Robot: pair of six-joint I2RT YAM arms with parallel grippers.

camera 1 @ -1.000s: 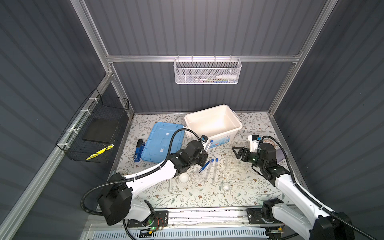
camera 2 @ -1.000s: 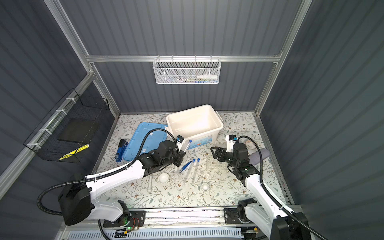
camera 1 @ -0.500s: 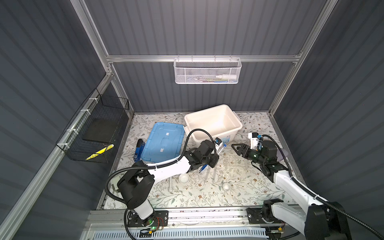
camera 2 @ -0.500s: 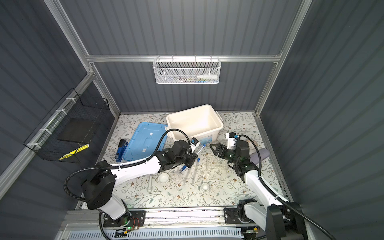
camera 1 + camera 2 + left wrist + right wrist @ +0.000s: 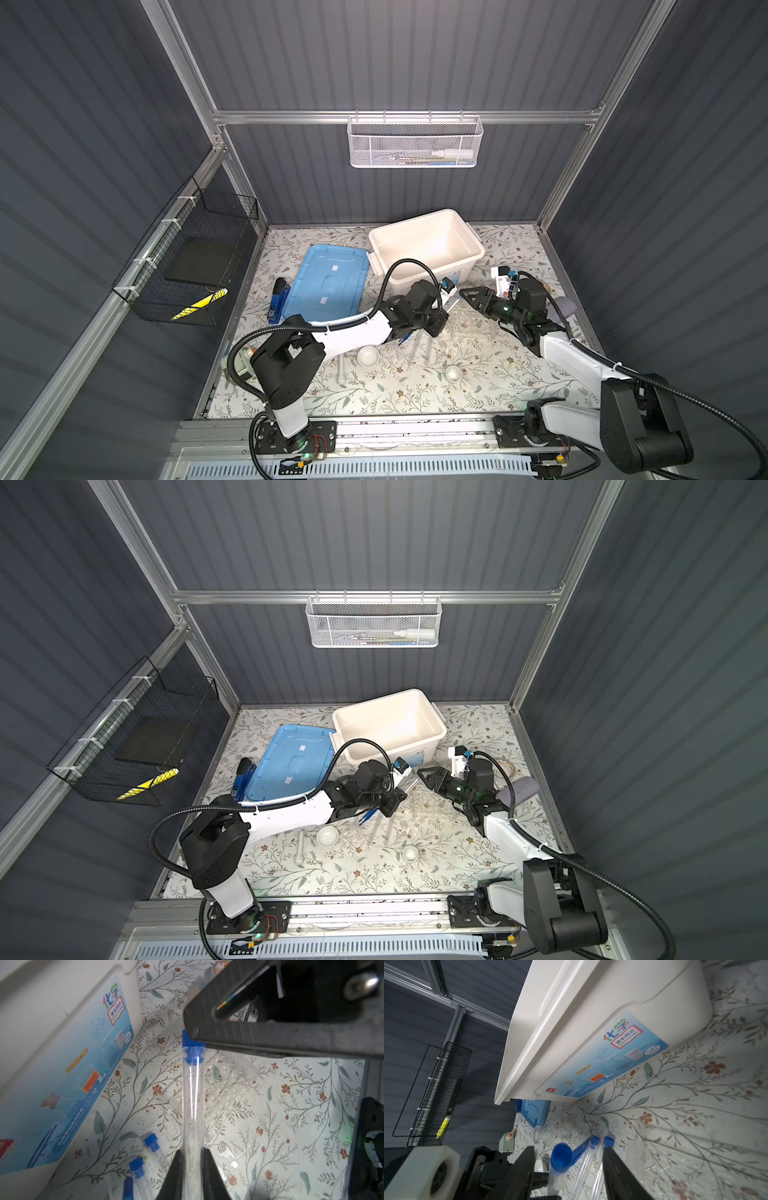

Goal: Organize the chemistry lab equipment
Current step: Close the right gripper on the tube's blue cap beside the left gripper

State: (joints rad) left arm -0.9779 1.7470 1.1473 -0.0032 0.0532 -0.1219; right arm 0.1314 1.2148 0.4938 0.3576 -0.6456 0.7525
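My left gripper (image 5: 193,1151) is shut on the lower part of a clear blue-capped test tube (image 5: 192,1095), held above the table with its cap toward my right gripper (image 5: 568,1150). The right jaws stand open on either side of that cap (image 5: 560,1157), apart from it. In both top views the grippers meet in front of the white bin (image 5: 426,245). Two more tubes (image 5: 593,1140) and blue tweezers (image 5: 581,1148) lie on the mat. The clear tube rack (image 5: 230,1078) lies past the tube. Two white bowls (image 5: 368,355) (image 5: 454,372), a white pestle (image 5: 341,370) and a clear glass vessel (image 5: 550,1133) rest nearby.
The blue lid (image 5: 328,282) lies left of the bin, with a dark blue stapler (image 5: 279,301) beside it. A pack of coloured highlighters (image 5: 241,1008) shows behind my right finger. A black wire basket (image 5: 187,266) hangs on the left wall, a white mesh basket (image 5: 415,141) on the back wall.
My left arm carried the tube to the right, toward the right gripper. The right gripper moved left to the cap and its jaws narrowed.
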